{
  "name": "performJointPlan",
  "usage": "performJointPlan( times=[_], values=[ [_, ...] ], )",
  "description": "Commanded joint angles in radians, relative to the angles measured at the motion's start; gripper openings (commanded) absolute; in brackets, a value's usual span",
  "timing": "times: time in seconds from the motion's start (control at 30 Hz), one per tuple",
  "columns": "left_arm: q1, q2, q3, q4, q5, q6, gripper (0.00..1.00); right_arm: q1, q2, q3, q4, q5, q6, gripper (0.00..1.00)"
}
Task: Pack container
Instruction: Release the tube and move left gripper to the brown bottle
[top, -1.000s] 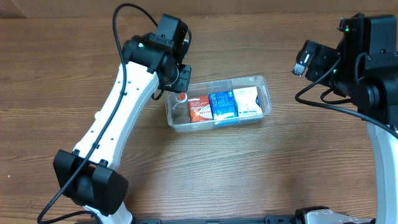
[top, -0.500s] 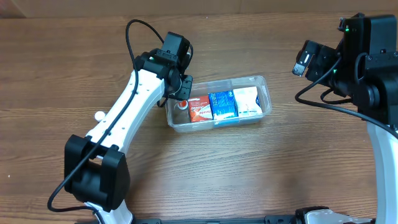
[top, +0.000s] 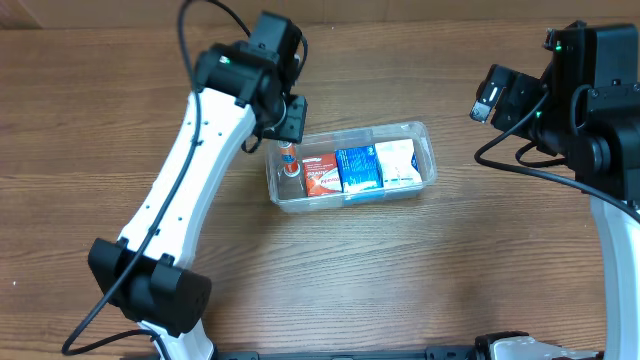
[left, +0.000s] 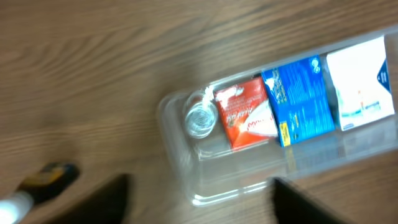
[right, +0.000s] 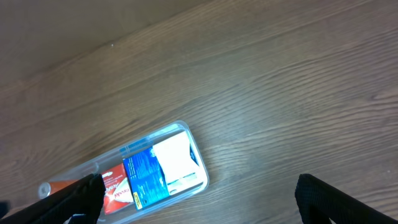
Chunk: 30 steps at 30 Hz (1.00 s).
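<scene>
The clear plastic container (top: 424, 150) lies mid-table and holds a red box (top: 320, 173), a blue box (top: 358, 168) and a white box (top: 397, 162) side by side. A small orange bottle (top: 290, 160) with a clear round cap (left: 200, 118) sits in its left end, next to the red box (left: 245, 113). My left gripper (top: 286, 128) hovers above that end, open, and its dark fingers (left: 107, 199) stand wide with nothing between them. My right gripper (top: 492, 98) hangs open far to the right, and its view shows the container (right: 200, 169) at the lower left.
Bare wood table surrounds the container (left: 177, 158). A small black-and-yellow object with a white tip (left: 40, 183) lies left of the container in the left wrist view. The right arm's body (top: 600, 110) fills the far right edge.
My left gripper dipped to the container's left end, opened and let go of the small bottle, then rose clear. The right arm has not moved.
</scene>
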<state>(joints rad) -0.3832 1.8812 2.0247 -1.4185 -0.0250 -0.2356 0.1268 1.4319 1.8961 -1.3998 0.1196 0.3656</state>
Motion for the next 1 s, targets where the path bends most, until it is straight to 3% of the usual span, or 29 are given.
performJointPlan(
  times=[0.0,0.17,0.37,0.47,0.63,0.87,0.97],
  values=[
    [0.056,-0.026,0.132,-0.128,-0.162,-0.126,0.96,0.000,-0.001,0.008,0.003,0.007,0.000,1.00],
    [0.224,-0.029,0.088,-0.271,-0.203,-0.160,0.94,0.000,-0.001,0.008,0.003,0.007,0.000,1.00],
    [0.421,-0.029,-0.158,-0.167,-0.103,-0.124,0.98,0.000,-0.001,0.008,0.003,0.007,0.000,1.00],
    [0.493,-0.029,-0.350,-0.026,0.024,-0.051,0.88,0.000,-0.001,0.008,0.003,0.007,0.000,1.00],
    [0.554,-0.029,-0.541,0.131,0.016,-0.041,0.71,0.000,-0.001,0.008,0.003,0.007,0.000,1.00],
    [0.564,-0.029,-0.607,0.234,-0.005,-0.029,0.48,0.000,-0.001,0.008,0.003,0.007,0.000,1.00],
    [0.564,-0.029,-0.607,0.230,-0.005,-0.029,0.27,0.000,-0.001,0.008,0.003,0.007,0.000,1.00]
  ],
)
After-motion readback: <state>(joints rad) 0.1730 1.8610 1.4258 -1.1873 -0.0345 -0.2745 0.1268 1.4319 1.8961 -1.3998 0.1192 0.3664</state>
